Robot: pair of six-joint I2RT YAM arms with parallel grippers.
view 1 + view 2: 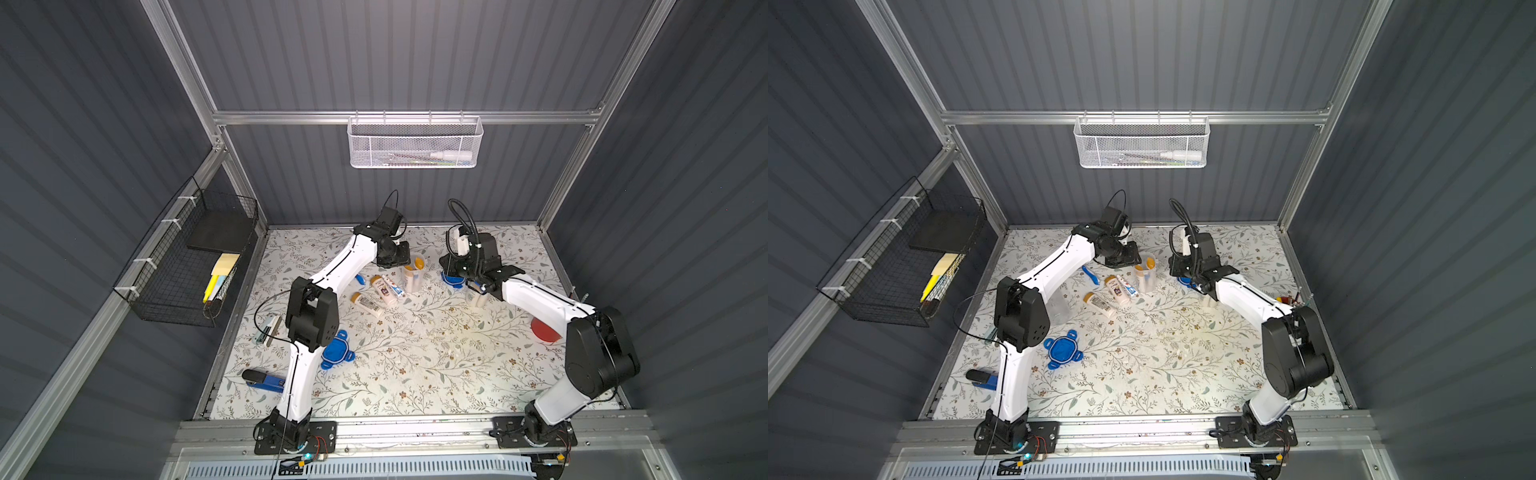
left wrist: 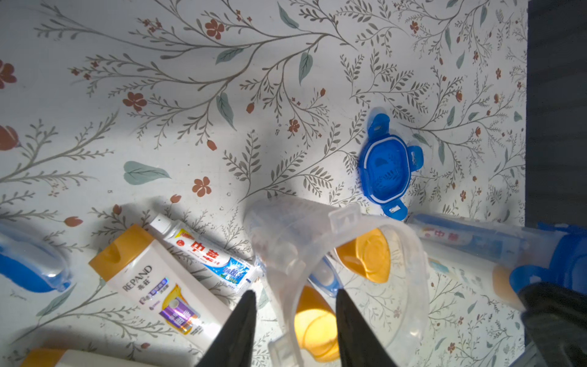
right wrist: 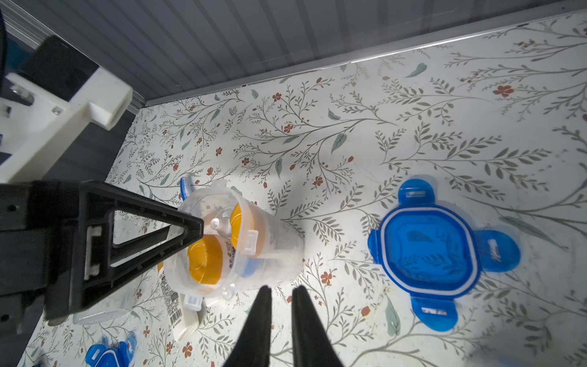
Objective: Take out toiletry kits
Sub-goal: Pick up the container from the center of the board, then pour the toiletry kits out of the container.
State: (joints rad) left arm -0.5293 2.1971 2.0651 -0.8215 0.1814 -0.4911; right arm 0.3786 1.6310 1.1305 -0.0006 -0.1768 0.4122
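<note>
An open clear jar (image 1: 411, 276) (image 3: 270, 241) stands at the back of the table with two white bottles with tan-gold caps (image 2: 365, 254) in it. My left gripper (image 2: 296, 291) is open over its rim, one finger outside the wall and one inside beside a cap. Loose kit pieces lie just left of the jar: two bottles (image 1: 382, 291) (image 2: 158, 286), a toothpaste tube (image 2: 206, 254) and a blue toothbrush (image 1: 360, 281). My right gripper (image 3: 282, 288) hovers low on the jar's other side, nearly shut and holding nothing. A second jar (image 2: 476, 248) with a blue lid holds another kit.
One loose blue lid (image 3: 428, 251) lies by the right gripper and another (image 1: 337, 352) lies near the left arm. An empty clear jar (image 1: 1059, 309), a blue stapler (image 1: 264, 380) and a red cup (image 1: 544, 330) stand near the table's sides. A white mesh basket (image 1: 413, 143) hangs on the back wall.
</note>
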